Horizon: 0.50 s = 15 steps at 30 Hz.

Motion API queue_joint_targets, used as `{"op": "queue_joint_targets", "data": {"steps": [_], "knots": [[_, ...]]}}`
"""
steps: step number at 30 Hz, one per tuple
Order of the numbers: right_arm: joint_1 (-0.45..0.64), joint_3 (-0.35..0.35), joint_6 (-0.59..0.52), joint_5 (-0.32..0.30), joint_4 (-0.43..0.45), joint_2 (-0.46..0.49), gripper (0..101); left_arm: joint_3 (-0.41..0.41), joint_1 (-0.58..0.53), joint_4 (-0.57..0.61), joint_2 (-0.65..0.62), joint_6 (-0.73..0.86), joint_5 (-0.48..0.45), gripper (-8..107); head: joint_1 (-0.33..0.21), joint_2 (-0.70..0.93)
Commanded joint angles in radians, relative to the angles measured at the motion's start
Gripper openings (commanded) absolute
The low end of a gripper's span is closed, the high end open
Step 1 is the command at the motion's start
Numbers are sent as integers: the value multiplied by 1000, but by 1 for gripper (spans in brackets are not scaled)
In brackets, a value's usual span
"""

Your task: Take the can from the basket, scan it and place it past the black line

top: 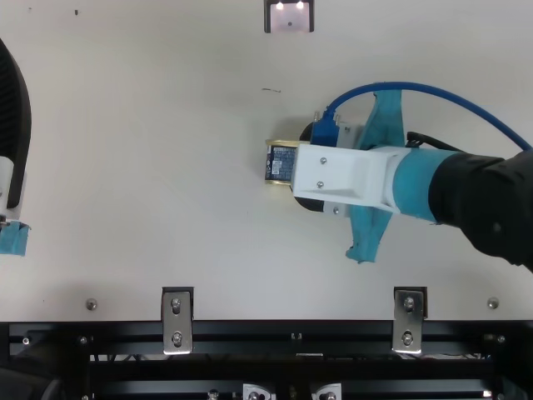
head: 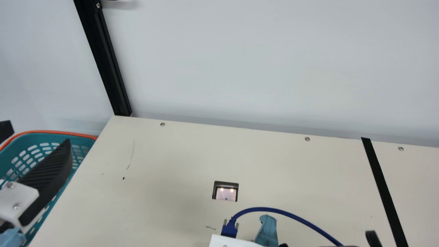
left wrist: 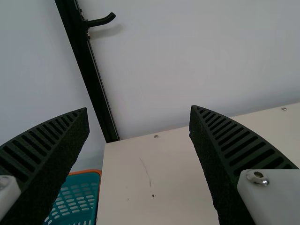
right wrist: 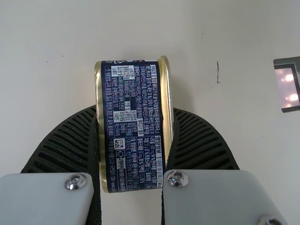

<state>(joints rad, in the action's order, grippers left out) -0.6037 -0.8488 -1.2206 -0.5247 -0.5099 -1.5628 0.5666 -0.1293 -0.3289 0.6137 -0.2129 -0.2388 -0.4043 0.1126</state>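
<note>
Right gripper [top: 298, 167]: closed onto the can [top: 279, 163], which is pinched between the two black ribbed fingers [right wrist: 199, 140]. The fingers stand apart by the can's own length from end to end, one against each gold-rimmed end. In the right wrist view the dark printed side faces the camera, and part of the can projects beyond the fingertips. Can position: in the top view, out over the cream table [top: 150, 167], nearer the metal frame [top: 250, 331] than the scanner [top: 289, 18] is. Clearance between can and tabletop: cannot tell.

Left gripper [head: 37, 133]: wide open, a broad gap between its fingers [left wrist: 243, 145]; tabletop and pale wall [left wrist: 187, 56] are seen through that gap. Main view has it at the left, overlapping the green basket [head: 8, 154] with its orange rim; whether it touches the basket, cannot tell.

Scanner: set in the table, two small lights lit. Black line [head: 384, 192]: runs across the table at the main view's right. Can is on the scanner's side of it. A blue cable [top: 433, 90] curves from a plug at the right wrist.
</note>
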Motion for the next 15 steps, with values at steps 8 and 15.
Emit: {"op": "queue_joint_targets", "data": {"steps": [8,15], "knots": [[6,4,18,11,-4,32,0,0,0,0,0,0,0,90,-32,-2],[11,-4,74,14,29,65,0,0,0,0,0,0,0,90,-32,-2]]}}
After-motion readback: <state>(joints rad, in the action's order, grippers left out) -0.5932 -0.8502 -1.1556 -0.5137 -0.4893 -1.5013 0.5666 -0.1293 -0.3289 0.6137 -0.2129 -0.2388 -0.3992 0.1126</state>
